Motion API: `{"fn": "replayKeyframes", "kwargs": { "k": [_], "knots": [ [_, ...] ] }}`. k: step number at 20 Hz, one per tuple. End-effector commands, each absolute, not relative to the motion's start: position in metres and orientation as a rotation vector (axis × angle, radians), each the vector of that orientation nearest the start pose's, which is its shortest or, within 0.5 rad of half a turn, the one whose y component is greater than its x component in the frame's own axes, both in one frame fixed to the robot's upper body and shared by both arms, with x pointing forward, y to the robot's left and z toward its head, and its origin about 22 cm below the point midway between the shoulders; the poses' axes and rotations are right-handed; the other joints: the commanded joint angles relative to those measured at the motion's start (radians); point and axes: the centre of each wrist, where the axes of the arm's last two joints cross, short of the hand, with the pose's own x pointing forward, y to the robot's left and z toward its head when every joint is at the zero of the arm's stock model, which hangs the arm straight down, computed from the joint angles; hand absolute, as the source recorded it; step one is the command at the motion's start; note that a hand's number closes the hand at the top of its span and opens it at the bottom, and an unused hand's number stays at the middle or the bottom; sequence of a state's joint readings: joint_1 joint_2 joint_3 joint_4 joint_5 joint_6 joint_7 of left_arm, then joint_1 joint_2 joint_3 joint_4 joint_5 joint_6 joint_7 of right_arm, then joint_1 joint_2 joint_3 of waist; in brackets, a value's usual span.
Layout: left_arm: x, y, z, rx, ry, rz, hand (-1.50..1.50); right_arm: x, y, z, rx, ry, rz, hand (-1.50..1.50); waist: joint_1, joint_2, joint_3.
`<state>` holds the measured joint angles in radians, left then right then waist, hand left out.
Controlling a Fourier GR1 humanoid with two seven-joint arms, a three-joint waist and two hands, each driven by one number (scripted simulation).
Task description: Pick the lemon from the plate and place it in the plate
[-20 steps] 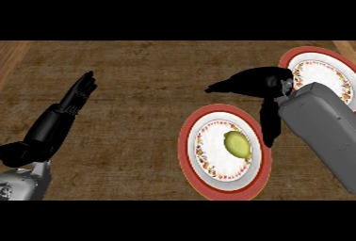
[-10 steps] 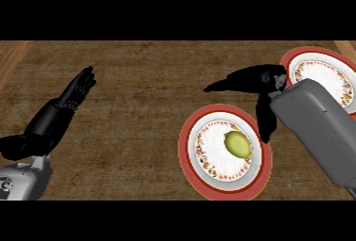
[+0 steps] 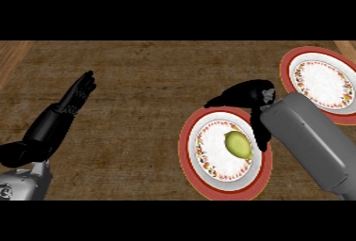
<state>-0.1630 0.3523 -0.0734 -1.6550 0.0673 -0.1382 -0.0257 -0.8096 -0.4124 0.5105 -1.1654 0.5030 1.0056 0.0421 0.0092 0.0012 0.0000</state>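
- One lemon (image 3: 238, 144) lies on the near plate (image 3: 189, 147), toward the desk's (image 3: 139, 70) right edge.
- Right robot hand (image 3: 246, 93), spread and empty, hovers at its far rim; centre it over the lemon before closing.

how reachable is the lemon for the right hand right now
Probably yes. The right hand hangs over the near plate's far rim, its fingers beside the lemon, which lies uncovered on that plate with nothing between them.

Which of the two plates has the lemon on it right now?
The nearer plate, just below the right hand, holds the lemon; the plate at upper right shows only its patterned face.
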Motion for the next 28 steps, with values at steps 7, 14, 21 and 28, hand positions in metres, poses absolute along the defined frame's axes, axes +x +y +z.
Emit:
{"fn": "replayKeyframes", "kwargs": {
  "k": [7, 14, 21, 28],
  "knots": [
    [0.274, 0.253, 0.090, 0.019, -1.764, -0.455, 0.00, 0.361, -0.158, 0.083, -0.043, -0.728, 2.033, -1.50, -0.005, -0.001, 0.000],
    [0.281, 0.267, 0.070, 0.022, -1.776, -0.463, 0.00, 0.350, -0.164, 0.049, -0.057, -0.639, 2.097, -1.50, -0.005, 0.001, 0.000],
    [0.275, 0.274, 0.080, 0.026, -1.785, -0.453, 0.00, 0.354, -0.160, 0.036, -0.091, -0.667, 2.100, -1.50, -0.002, 0.000, 0.000],
    [0.286, 0.253, 0.095, 0.020, -1.775, -0.463, 0.00, 0.331, -0.166, 0.018, -0.002, -0.842, 2.199, 1.50, -0.007, 0.000, 0.001]
  ]
}}
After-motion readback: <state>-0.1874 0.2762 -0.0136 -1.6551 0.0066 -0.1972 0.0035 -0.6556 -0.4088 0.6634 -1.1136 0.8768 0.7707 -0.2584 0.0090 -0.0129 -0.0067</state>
